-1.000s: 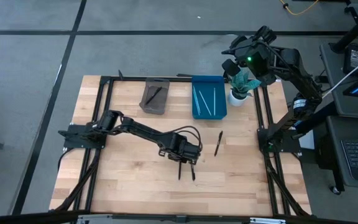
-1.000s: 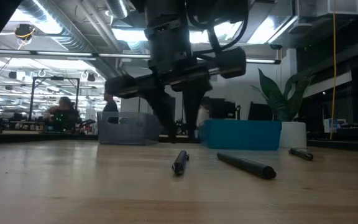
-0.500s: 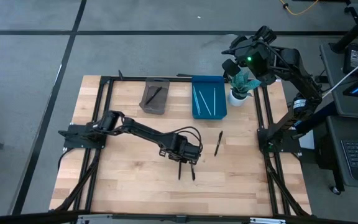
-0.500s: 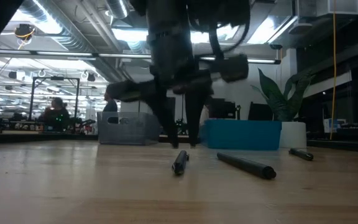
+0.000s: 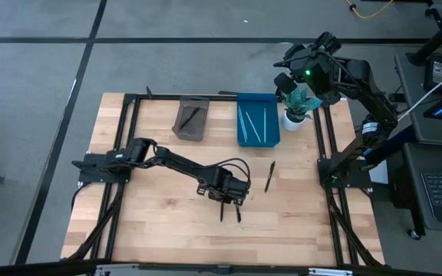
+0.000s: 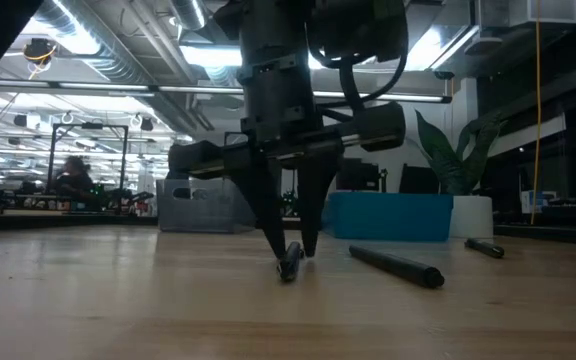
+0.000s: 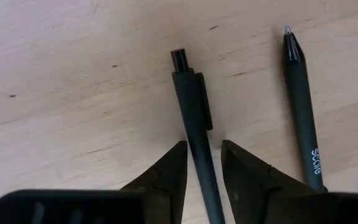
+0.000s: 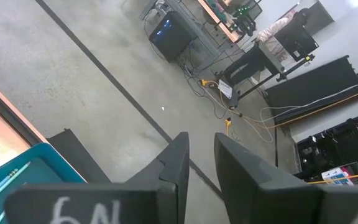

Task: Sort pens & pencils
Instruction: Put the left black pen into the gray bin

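High view: The left gripper (image 5: 224, 201) sits low over the front middle of the table (image 5: 159, 215), directly above two dark pens lying side by side. A third pen (image 5: 269, 175) lies well apart, toward the right. At the far edge stand the grey bin (image 5: 191, 120) and the blue bin (image 5: 257, 119), each already holding writing tools. The right gripper (image 5: 296, 77) waits raised beyond the table's far right corner, above the potted plant (image 5: 297, 106).

Low view: The left gripper's fingertips reach the tabletop on either side of the clip pen (image 6: 289, 260). The second pen (image 6: 398, 266) lies just beside it, apart from the fingers.

Left wrist view: The jaws stand open with the clip pen (image 7: 194, 143) running between them; neither pad appears to press the barrel yet. The printed pen (image 7: 302, 106) lies near the outer side of one finger (image 7: 253, 177).

Right wrist view: The right gripper's fingers (image 8: 173, 162) stand a little apart, holding nothing; a corner of the blue bin shows below.

Procedure for the step in hand, the pickup: keep the barrel centred between the pads and close squarely across it, behind the clip. Keep the outer finger clear of the printed pen so it is not dragged. Lift straight up before travelling to a bin.
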### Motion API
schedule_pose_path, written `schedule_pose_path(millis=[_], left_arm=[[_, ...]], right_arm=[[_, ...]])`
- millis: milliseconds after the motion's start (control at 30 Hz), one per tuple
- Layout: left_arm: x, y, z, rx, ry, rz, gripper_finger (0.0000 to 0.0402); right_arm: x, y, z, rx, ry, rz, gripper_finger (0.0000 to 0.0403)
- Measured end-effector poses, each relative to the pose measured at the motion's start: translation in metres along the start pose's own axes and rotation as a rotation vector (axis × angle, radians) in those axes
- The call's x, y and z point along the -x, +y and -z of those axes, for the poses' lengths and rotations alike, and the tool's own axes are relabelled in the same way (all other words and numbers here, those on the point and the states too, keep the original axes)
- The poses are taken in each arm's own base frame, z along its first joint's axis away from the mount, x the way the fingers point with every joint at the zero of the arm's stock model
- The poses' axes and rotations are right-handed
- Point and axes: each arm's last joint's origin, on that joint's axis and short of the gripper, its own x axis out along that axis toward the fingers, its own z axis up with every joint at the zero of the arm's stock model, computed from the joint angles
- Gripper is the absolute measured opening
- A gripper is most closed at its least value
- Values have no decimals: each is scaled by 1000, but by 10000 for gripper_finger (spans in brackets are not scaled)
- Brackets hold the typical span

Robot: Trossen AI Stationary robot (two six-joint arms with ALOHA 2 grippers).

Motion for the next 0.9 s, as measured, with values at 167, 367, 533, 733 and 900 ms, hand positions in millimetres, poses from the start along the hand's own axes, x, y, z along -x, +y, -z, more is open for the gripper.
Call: schedule_pose_path(millis=[167,367,533,733,900], left_arm=[[0,0,0,0,1,-1,94],[-1,1,0,0,2,-12,71],[-1,3,0,1,2,-26,32],[-1,3,0,-18,-2,-29,18],[-1,3,0,-19,-4,-33,32]], right_arm=[[0,0,0,0,0,0,78],[0,0,0,0,0,0,78],[0,0,0,0,0,0,78],[0,0,0,0,0,0,78],[0,0,0,0,0,0,78]])
